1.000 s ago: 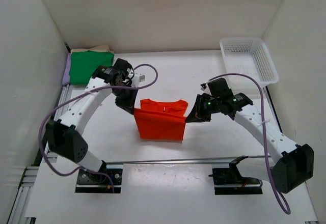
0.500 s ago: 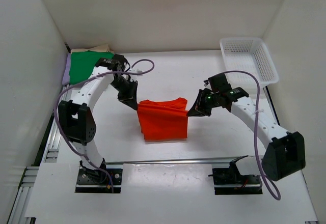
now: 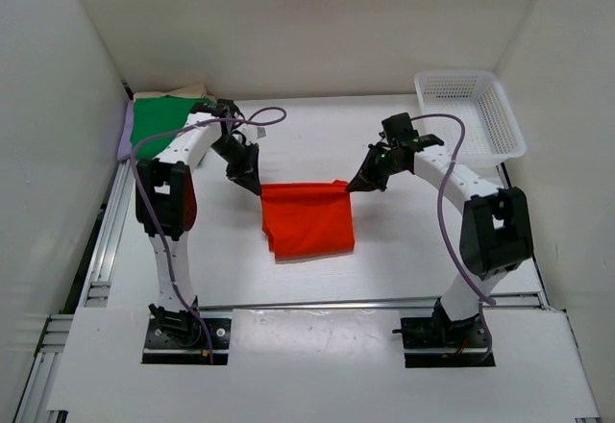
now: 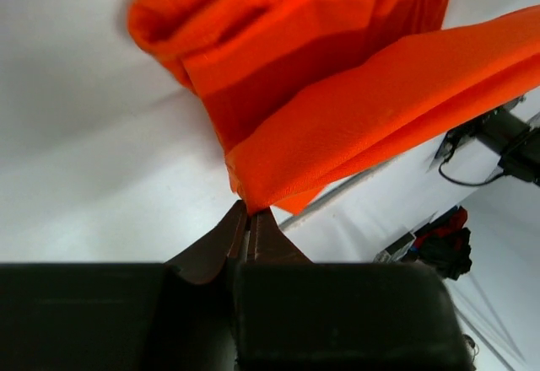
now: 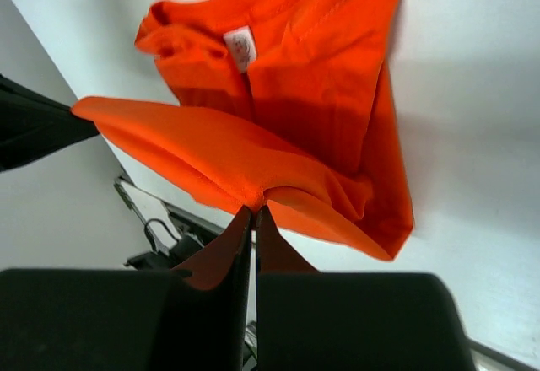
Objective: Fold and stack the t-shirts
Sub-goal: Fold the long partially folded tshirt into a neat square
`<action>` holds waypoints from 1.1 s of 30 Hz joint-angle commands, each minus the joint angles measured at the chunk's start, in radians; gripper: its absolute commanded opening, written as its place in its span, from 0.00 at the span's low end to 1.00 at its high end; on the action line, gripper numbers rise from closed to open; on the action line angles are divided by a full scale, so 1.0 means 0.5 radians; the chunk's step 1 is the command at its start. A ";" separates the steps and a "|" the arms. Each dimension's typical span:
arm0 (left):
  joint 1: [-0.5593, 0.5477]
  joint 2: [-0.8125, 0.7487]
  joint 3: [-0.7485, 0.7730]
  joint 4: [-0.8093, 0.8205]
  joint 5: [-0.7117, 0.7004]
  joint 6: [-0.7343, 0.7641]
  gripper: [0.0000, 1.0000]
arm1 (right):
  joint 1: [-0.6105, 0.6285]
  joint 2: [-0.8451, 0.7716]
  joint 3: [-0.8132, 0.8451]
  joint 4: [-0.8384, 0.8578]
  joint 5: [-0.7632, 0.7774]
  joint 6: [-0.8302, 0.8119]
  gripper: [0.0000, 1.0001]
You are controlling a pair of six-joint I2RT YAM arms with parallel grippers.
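The orange-red t-shirt [image 3: 307,219] lies mid-table, partly folded. My left gripper [image 3: 258,187] is shut on its far left corner, and my right gripper [image 3: 348,187] is shut on its far right corner. Between them the held edge is stretched straight and raised above the layers beneath. In the left wrist view the left gripper [image 4: 249,211] pinches a corner of the orange-red t-shirt [image 4: 337,93]. In the right wrist view the right gripper [image 5: 255,209] pinches the raised fold of the orange-red t-shirt [image 5: 304,93], with the collar and its white label underneath. A green t-shirt [image 3: 159,123] tops a pile at the far left.
Under the green one, a beige t-shirt [image 3: 173,91] and a lilac t-shirt [image 3: 126,135] show only at their edges. A white mesh basket [image 3: 471,111] stands at the far right. A metal rail [image 3: 336,301] runs along the near side, in front of the arm bases.
Both grippers have moved toward the far side of the table and slightly closer together, carrying the held edge of the orange-red t-shirt over its collar. Both arms have stretched out further.
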 commanded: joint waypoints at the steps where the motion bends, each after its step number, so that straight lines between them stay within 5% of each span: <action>1: 0.078 0.034 0.143 0.054 0.025 0.030 0.11 | -0.040 0.127 0.163 0.037 0.072 0.055 0.00; 5: 0.096 0.166 0.232 0.097 0.044 0.030 0.16 | -0.059 0.366 0.298 0.129 0.029 0.095 0.00; 8: 0.133 0.237 0.281 0.207 0.025 0.030 0.19 | -0.077 0.553 0.442 0.150 0.047 0.113 0.10; 10: 0.133 0.304 0.343 0.247 -0.014 0.030 0.28 | -0.129 0.642 0.562 0.150 0.078 0.177 0.19; 13: 0.133 0.369 0.432 0.247 -0.063 0.030 0.56 | -0.178 0.826 0.684 0.150 0.096 0.196 0.27; 16: 0.152 0.387 0.518 0.333 -0.192 0.030 0.63 | -0.178 0.827 0.752 0.150 0.066 0.089 0.31; 19: 0.170 0.222 0.485 0.413 -0.333 0.030 0.63 | -0.157 0.668 0.753 0.172 0.066 -0.070 0.28; 21: 0.115 -0.053 0.207 0.599 -0.392 0.030 0.59 | -0.117 0.591 0.652 0.172 0.112 -0.141 0.17; 25: -0.118 -0.398 -0.178 0.744 -0.420 0.030 0.33 | 0.024 0.489 0.471 0.190 0.112 -0.163 0.01; 27: -0.210 -0.371 -0.243 0.744 -0.331 0.030 0.25 | 0.064 0.513 0.421 0.245 0.063 -0.133 0.00; 33: -0.250 0.055 -0.108 0.659 -0.312 0.030 0.27 | 0.110 0.774 0.504 0.307 0.035 0.009 0.00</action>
